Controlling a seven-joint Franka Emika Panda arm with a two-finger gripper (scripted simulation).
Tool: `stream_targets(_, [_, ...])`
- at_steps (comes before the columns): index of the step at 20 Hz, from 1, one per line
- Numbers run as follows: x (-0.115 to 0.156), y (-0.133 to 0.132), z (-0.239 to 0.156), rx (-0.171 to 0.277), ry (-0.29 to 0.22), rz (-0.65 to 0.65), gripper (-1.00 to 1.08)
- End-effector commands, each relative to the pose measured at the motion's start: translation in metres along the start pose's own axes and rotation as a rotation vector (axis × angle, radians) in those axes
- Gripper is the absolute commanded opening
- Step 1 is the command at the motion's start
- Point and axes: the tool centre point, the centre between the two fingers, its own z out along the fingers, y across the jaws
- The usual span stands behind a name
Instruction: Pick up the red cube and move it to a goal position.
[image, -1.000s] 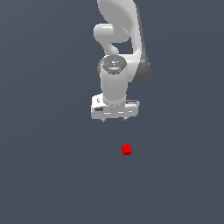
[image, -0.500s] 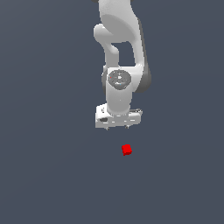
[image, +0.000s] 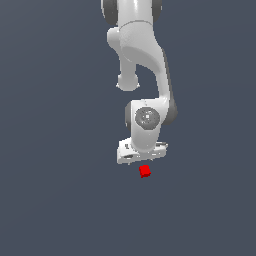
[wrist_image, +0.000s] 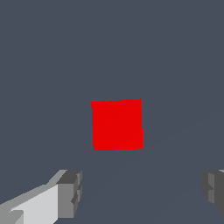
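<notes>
Gripper (image: 142, 161) hanging over the cube (image: 145, 171) on the grey bench (image: 55, 200).
In the exterior view the arm (image: 142, 55) is reaching down, its gripper sitting just above the cube. In the wrist view the jaws are standing spread wide, gripping nothing, with the cube (wrist_image: 117, 124) lying on the bench beyond the fingertips (wrist_image: 70, 192), not touching them.

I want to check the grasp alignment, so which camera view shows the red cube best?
The wrist view: the red cube fills the picture's middle, one whole face unobstructed, beyond the open gripper. The exterior view shows the cube only as a tiny red block just below the gripper.
</notes>
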Motion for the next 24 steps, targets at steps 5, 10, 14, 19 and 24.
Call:
stream_targets(5, [0.023,-0.01,0.029,-0.006,0.008,-0.029,1.0])
stream_targets(10, [0.033,-0.015,0.04,-0.009,0.011,-0.04,1.0])
stream_targets(14, [0.036,-0.016,0.044,-0.009,0.012,-0.044,1.0])
stream_targets(19, [0.036,-0.016,0.043,-0.009,0.011,-0.044,1.0])
stream_targets(24, [0.036,-0.016,0.043,-0.009,0.011,-0.044,-1.0])
